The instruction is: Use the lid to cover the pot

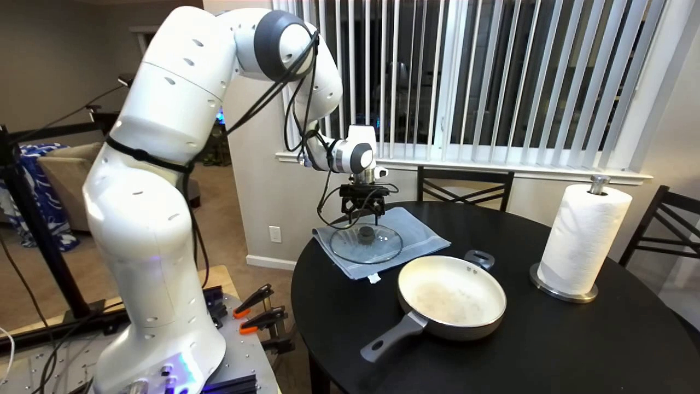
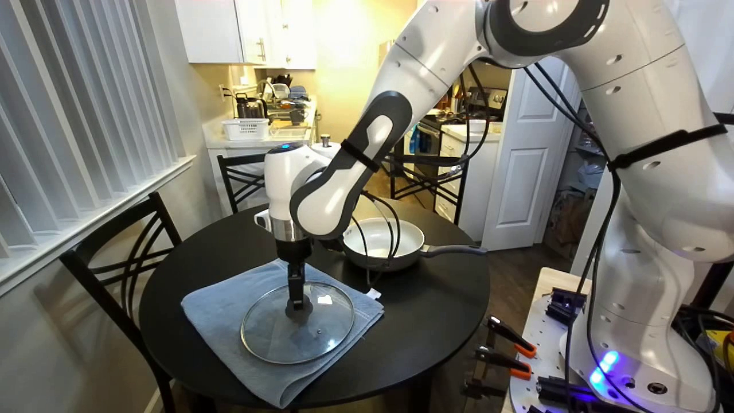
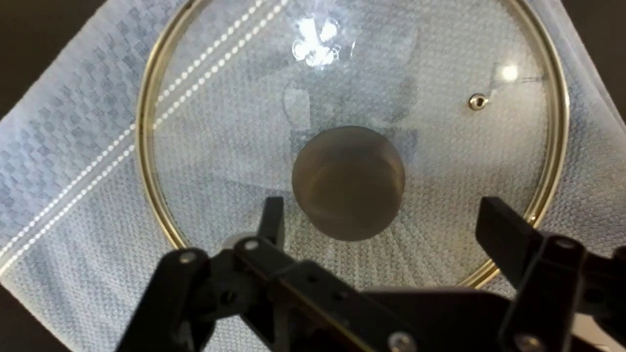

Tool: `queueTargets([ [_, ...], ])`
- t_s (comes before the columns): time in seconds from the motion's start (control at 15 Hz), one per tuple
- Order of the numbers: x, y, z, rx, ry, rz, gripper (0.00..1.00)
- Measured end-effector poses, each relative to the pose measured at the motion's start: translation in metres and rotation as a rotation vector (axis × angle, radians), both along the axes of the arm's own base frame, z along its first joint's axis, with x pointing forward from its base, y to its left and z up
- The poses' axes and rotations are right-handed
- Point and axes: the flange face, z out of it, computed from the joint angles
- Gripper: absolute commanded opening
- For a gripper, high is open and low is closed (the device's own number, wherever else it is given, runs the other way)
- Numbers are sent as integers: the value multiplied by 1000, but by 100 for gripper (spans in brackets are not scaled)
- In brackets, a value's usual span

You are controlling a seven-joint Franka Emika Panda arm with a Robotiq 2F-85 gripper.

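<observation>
Hand (image 3: 384, 221): spread wide, holding nothing.
Lid (image 3: 352, 100): beneath the hand.
Knob (image 3: 348, 183): wrist-frame centre, nearer the left-of-frame fingertip (image 3: 274, 217).

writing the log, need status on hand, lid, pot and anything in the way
Hand open at knob, not gripping. Lid on cloth. Pot uncovered. Towel roll stands outside lid-to-pot line.

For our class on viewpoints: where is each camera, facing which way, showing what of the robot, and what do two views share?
Exterior view: outside, higher than the table, facing the window; arm and gripper show.
Exterior view: outside, higher than the table, facing the kitchen cabinets; arm and gripper show.
Wrist view: on the arm's end, facing down at the lid; gripper fingers show.
Both exterior views share the pan, lid and cloth.
</observation>
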Motion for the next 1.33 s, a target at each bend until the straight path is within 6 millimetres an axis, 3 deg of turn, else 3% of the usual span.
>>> queueTargets([
  [0.47, 16, 6, -34, 29, -2, -8, 100],
  [0.87, 31, -13, -41, 10, -15, -36, 100],
  [1.33, 31, -14, -41, 4, -14, -32, 100],
])
